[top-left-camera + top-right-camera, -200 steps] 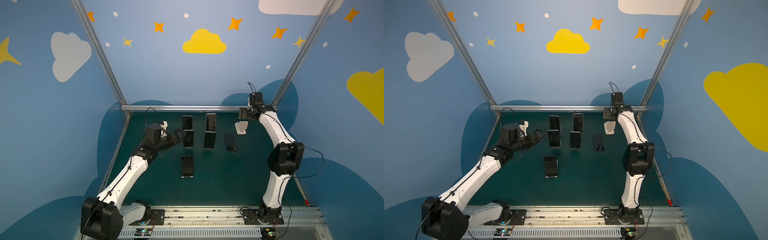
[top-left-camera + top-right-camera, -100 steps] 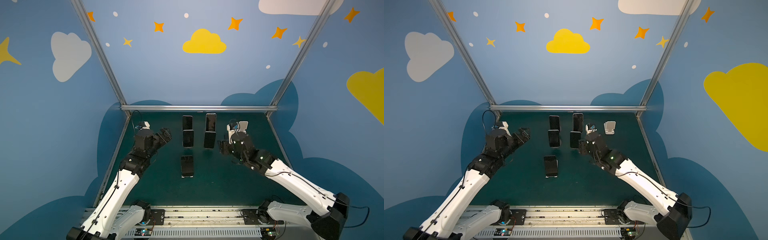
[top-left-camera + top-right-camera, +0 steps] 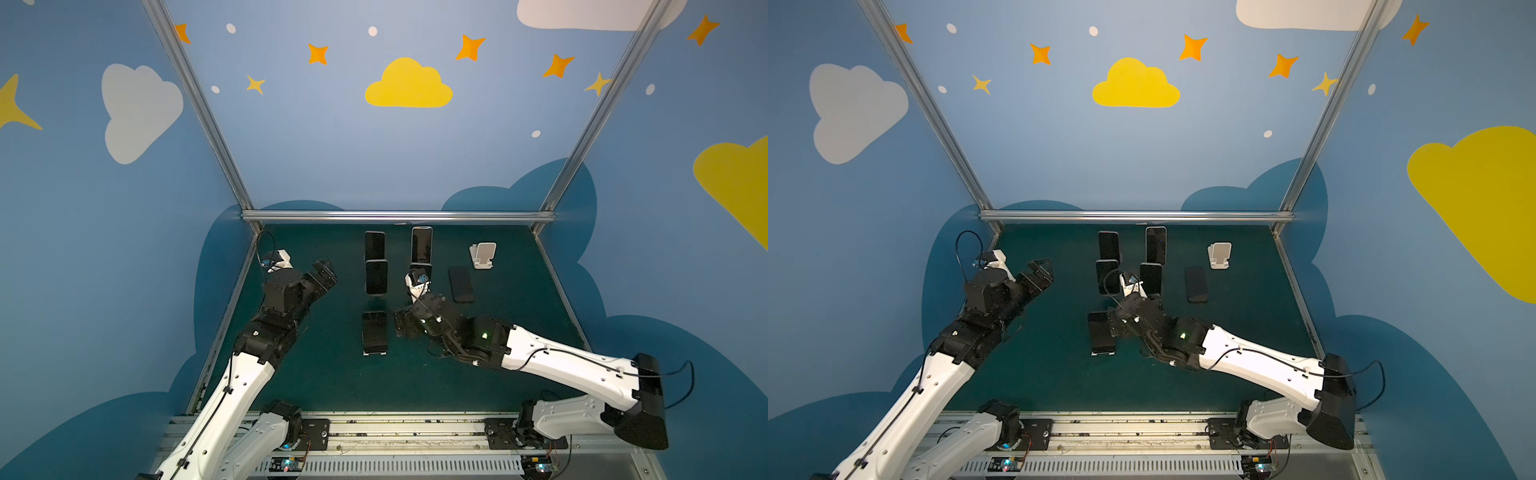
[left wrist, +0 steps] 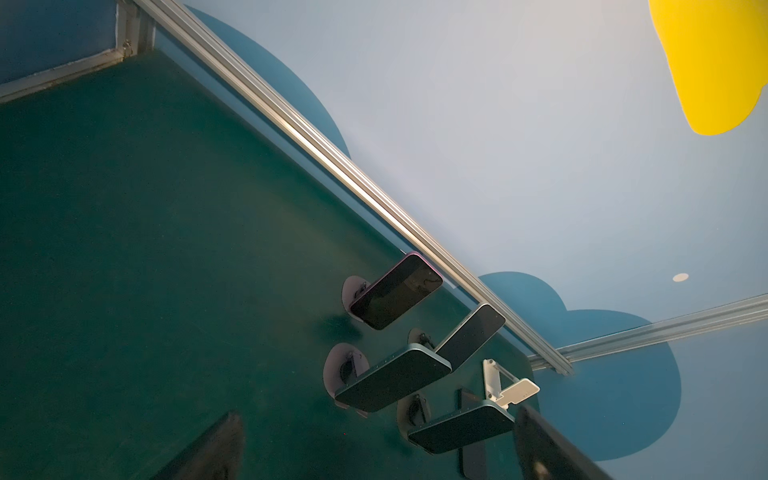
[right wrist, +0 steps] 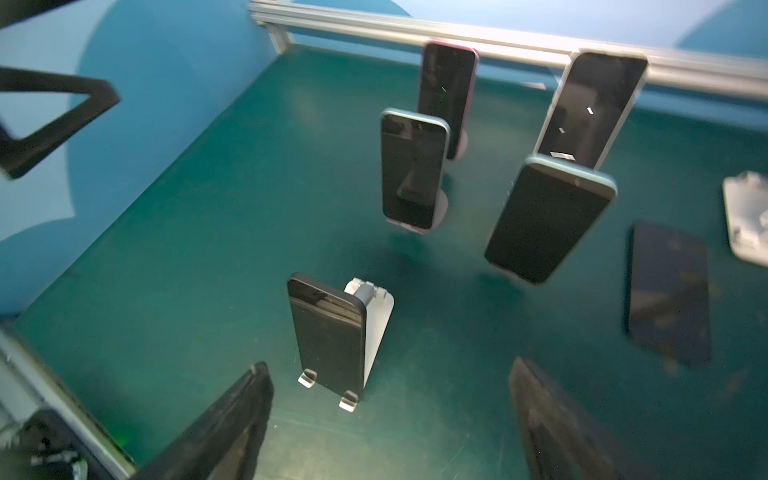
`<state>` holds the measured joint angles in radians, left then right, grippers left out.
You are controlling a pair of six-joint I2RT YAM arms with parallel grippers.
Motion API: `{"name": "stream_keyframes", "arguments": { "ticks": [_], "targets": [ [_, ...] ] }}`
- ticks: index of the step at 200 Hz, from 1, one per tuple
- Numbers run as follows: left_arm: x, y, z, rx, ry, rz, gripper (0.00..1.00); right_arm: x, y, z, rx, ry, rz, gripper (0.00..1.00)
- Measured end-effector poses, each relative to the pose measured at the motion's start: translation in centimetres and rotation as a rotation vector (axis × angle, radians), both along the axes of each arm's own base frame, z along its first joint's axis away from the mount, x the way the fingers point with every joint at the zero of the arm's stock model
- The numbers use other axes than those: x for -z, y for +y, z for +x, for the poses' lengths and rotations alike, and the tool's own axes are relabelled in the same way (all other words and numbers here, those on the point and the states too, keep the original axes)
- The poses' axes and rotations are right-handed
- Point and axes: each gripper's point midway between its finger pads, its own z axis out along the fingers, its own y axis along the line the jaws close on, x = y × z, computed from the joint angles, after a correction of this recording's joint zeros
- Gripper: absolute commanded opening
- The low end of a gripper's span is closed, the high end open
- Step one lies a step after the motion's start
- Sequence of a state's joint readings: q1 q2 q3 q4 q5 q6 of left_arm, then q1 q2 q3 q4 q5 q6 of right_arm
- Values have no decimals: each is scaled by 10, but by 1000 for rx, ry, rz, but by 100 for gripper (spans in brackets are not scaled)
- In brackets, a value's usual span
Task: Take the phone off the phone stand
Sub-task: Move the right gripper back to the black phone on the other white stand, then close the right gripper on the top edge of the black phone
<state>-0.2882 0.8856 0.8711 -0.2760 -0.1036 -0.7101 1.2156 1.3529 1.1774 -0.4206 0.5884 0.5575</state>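
phone (image 3: pixel 374 332) leans on its white stand (image 5: pixel 378 328); right gripper (image 3: pixel 399 327) sits just beside it, jaws apart, empty; left gripper (image 3: pixel 326 275) gapes too.

Your right pincer (image 3: pixel 400 326) has swung from the back corner down beside the front phone (image 3: pixel 374 332); your left pincer (image 3: pixel 325 275) has drawn back leftward.

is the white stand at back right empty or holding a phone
Empty: the white stand shows a bare backrest; a dark phone lies flat beside it.
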Motion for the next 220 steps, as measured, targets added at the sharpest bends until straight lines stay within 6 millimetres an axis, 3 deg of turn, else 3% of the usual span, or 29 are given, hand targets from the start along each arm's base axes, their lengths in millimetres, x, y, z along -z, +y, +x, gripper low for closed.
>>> {"name": "stream_keyframes", "arguments": {
  "ticks": [47,100,220],
  "targets": [
    [6,-6,2,25,22,-5,100,16,35,-9,119,-15,-22,92],
    [8,-8,3,36,27,-8,100,32,57,1,185,4,-21,95],
    [2,-15,4,73,6,-29,100,68,77,13,175,76,-33,96]
  ]
}}
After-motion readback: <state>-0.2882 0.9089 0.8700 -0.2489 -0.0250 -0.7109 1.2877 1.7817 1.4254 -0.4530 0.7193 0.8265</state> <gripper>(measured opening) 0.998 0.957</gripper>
